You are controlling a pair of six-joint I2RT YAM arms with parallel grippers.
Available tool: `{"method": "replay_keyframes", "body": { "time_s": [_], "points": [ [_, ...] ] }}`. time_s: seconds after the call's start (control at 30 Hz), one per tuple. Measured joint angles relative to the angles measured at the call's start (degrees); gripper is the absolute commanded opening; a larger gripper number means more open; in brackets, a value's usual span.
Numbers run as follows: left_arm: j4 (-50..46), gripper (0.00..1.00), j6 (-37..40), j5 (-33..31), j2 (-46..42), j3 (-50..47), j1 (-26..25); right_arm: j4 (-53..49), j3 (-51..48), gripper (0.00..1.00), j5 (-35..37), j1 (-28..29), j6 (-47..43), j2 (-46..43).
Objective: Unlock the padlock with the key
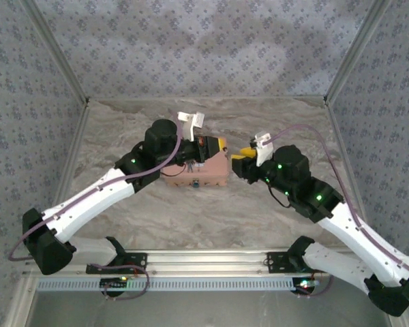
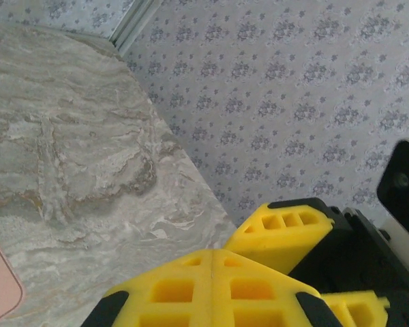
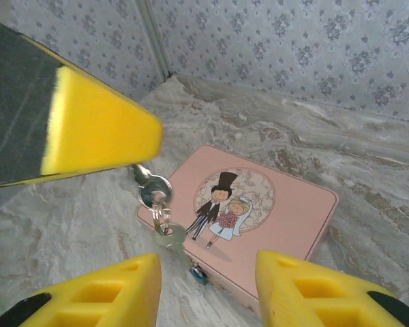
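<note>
My left gripper point(image 1: 208, 148) is shut on the key point(image 3: 152, 189), a small silvery key sticking out below its yellow fingertip point(image 3: 95, 129). A ring and a second key point(image 3: 173, 236) dangle from it, over the right end of the pink box point(image 3: 286, 225). The padlock point(image 3: 198, 274) is a tiny bluish-grey piece on the box's front clasp, well below the hanging key; it also shows on the box front as the padlock point(image 1: 195, 184). My right gripper point(image 3: 208, 264) is open, facing the box from the right, with nothing between its fingers. In the left wrist view the left gripper point(image 2: 212, 257) has its fingers pressed together.
The box point(image 1: 194, 174) lies mid-table on the marbled surface point(image 1: 211, 218). Patterned walls stand on three sides. The right gripper point(image 1: 240, 163) sits close to the left one, and its yellow finger point(image 2: 283, 231) shows right beside the left fingers.
</note>
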Motion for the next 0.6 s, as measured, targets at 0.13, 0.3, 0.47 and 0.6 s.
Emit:
{"method": "replay_keyframes", "body": {
  "time_s": [0.13, 0.3, 0.47, 0.6],
  "points": [
    [-1.62, 0.0, 2.47, 2.21, 0.74, 1.75, 0.0, 0.9, -0.2, 0.4, -11.52, -6.97, 3.56, -0.9],
    [-1.05, 0.0, 2.91, 5.22, 1.7, 1.4, 0.0, 7.04, -3.02, 0.53, -26.64, -15.02, 10.75, -0.83],
    [1.44, 0.0, 2.19, 7.58, 1.75, 0.46, -0.02, 12.57, -4.9, 0.51, -36.06, -17.49, 15.96, -0.28],
    [3.72, 0.0, 1.25, 9.42, 1.75, 0.31, -0.02, 16.63, -5.9, 0.42, -40.5, -17.64, 19.06, 0.11]
  ]
}}
